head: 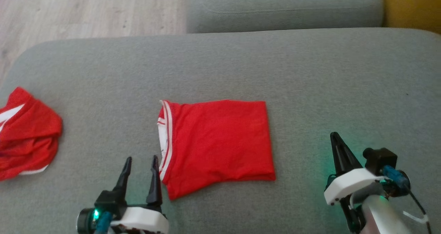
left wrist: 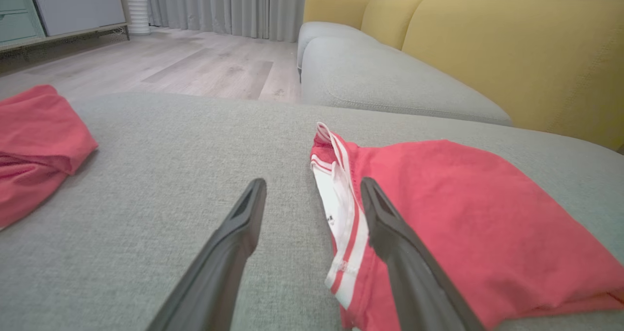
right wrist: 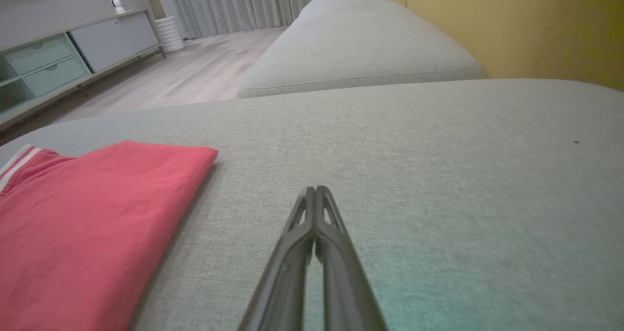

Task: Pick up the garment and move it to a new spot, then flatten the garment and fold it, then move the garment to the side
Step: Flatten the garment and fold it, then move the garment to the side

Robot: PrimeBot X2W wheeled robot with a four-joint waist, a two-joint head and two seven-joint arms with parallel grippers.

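Head view: the garment point(head: 217, 141) lay folded on the cushion point(head: 310, 72), with the left gripper point(head: 142, 160) spread just beside its striped edge point(head: 165, 141). Left wrist view: one finger point(left wrist: 390, 233) overlapped that edge. Right wrist view: the right gripper point(right wrist: 316, 192) was pinched together, apart from the garment. Probably only the sideways move remained.

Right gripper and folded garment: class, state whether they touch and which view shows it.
Apart. In the head view, bare sofa lies between the shut right gripper and the folded garment.
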